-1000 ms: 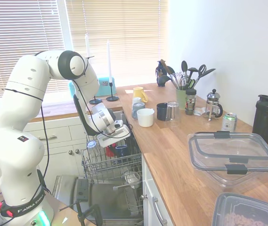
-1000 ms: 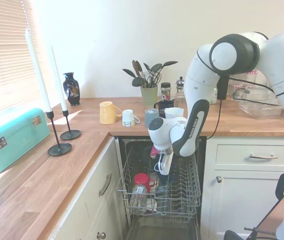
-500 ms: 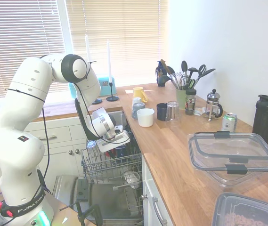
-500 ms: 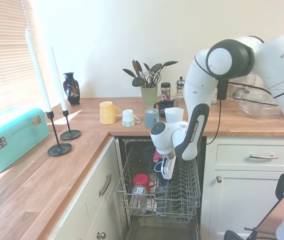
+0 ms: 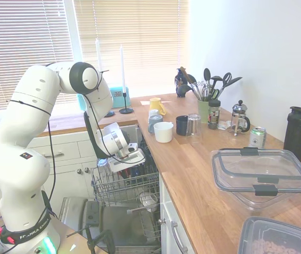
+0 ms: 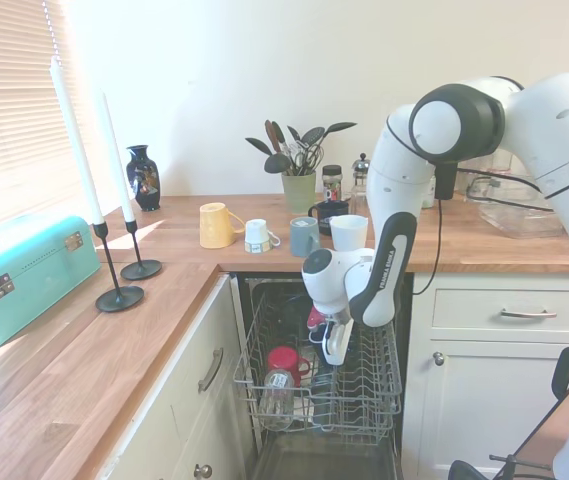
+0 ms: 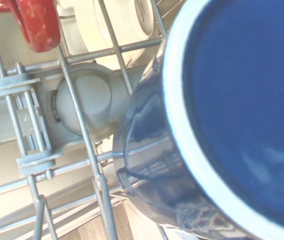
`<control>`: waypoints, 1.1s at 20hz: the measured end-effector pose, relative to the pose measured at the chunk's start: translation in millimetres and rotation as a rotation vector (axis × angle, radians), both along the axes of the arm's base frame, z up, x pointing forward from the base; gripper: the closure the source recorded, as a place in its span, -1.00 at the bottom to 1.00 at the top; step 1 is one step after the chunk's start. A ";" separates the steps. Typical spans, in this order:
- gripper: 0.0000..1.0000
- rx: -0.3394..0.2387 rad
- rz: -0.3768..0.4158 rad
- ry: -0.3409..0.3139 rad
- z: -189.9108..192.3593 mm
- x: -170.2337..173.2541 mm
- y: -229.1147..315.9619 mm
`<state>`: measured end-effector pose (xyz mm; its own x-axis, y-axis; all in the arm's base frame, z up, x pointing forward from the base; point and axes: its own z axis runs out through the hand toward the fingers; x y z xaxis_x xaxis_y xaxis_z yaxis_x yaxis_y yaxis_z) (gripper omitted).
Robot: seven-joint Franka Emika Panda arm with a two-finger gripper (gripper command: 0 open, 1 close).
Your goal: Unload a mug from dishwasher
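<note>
The gripper [image 6: 332, 350] has sunk onto the mug [image 7: 221, 125] in the dishwasher [image 6: 364, 395] rack.

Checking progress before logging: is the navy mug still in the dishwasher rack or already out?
Still in: the mug sits among the rack wires, below the gripper.

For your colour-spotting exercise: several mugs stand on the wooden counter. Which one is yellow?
The yellow mug, standing nearest the candlesticks; beside it are a white cup and a grey-blue one.

I am wearing glossy white rounded shells with dark grey joint rings, black cable trailing beside me, "FRANKA EMIKA" lettering circling my base.
</note>
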<state>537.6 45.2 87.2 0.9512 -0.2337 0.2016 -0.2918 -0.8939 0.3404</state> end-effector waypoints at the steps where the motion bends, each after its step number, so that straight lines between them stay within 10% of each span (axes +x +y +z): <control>1: 1.00 0.001 0.001 0.000 0.1 0.0 0.4; 22: 1.00 -0.010 0.022 -0.006 -1.3 -3.3 -2.1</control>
